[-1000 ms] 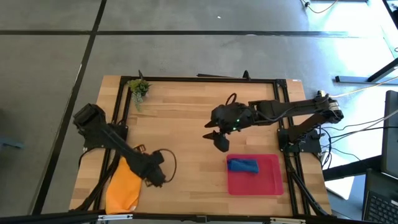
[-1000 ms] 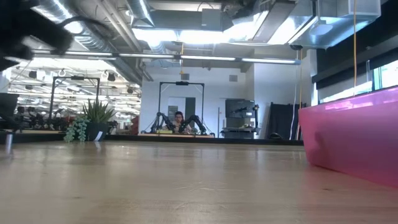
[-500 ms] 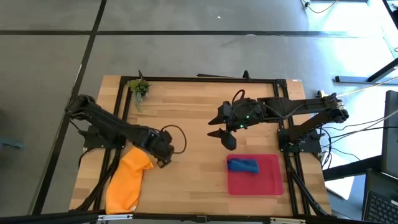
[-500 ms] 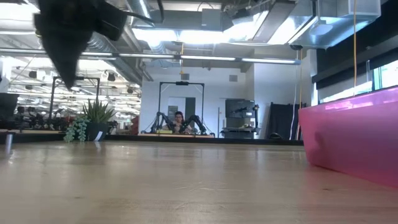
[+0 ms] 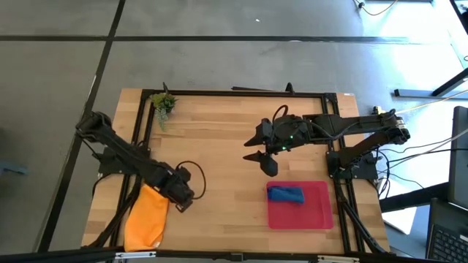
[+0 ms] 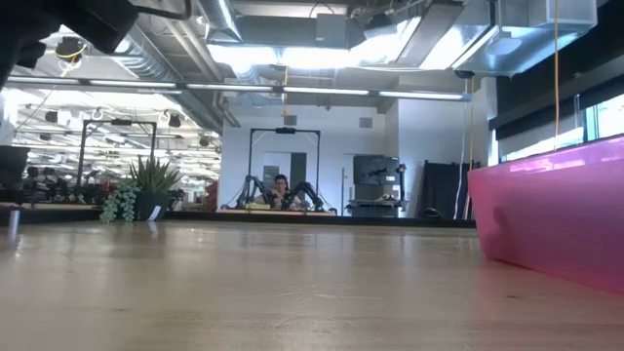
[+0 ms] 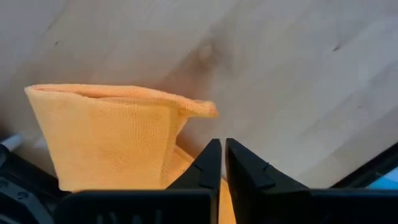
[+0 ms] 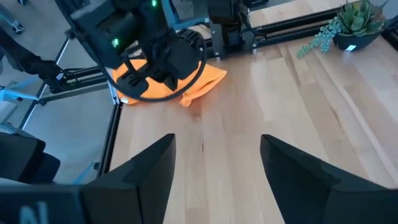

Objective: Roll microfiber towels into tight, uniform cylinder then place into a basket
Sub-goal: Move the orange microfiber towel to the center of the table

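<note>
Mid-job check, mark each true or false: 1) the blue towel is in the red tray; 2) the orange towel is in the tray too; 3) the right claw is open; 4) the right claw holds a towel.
1) True: the blue towel lies in the red tray.
2) False: the orange towel lies on the table by the left claw.
3) True: the right claw is open.
4) False: it is empty above the table.

Wood table (image 6: 273, 292) fills the foreground w/ the red tray's wall (image 6: 551, 210) at right edge. Dark arm part (image 6: 68, 24) top left, blurred. Far side — potted plant (image 6: 144, 190). Beyond, a seated person (image 6: 281, 190) btwn two other robot arms.
</note>
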Controlling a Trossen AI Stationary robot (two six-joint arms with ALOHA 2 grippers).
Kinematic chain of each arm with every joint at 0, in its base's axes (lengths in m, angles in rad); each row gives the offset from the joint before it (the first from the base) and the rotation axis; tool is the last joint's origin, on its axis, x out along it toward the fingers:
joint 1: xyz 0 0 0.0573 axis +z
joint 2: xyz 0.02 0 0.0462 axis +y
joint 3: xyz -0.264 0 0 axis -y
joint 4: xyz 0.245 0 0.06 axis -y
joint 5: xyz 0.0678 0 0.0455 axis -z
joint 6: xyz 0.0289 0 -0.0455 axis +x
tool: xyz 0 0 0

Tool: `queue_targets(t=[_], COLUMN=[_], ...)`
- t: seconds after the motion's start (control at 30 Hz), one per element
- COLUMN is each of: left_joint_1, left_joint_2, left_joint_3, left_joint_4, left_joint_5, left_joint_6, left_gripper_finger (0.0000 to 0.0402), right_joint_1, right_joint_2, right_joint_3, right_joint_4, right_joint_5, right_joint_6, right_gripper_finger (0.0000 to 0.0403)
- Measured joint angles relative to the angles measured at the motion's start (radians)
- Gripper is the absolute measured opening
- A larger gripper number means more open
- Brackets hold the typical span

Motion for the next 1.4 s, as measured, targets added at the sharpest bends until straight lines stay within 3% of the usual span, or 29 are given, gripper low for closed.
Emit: queue_targets(t=[0.47,0.7,0.87,1.03,1.4], left_joint_1=[0.013,0.01,0.009,0.007,-0.012], left_joint_2=[0.019,0.019,0.019,0.019,0.019], left_joint_3=[0.0,-0.018,-0.105,-0.149,-0.2], left_joint_4=[-0.079,-0.081,-0.035,0.08,0.103], left_joint_5=[-0.002,-0.055,0.023,0.051,0.034], left_joint_6=[-0.005,-0.028,-0.12,-0.003,0.019], left_gripper_finger=[0.0085,0.0083,0.0085,0.0082,0.0081], right_joint_1=[0.0,0.0,0.0,0.0,-0.001], right_joint_2=[0.0,0.0,0.0,0.0,0.001], right_joint_3=[0.0,0.0,0.0,0.0,0.0], right_joint_4=[0.006,0.005,0.005,0.005,0.005], right_joint_5=[0.0,0.0,0.0,0.0,0.001], right_joint_6=[-0.02,-0.023,-0.024,-0.023,-0.017], right_gripper_finger=[0.0234,0.0234,0.0234,0.0234,0.0234])
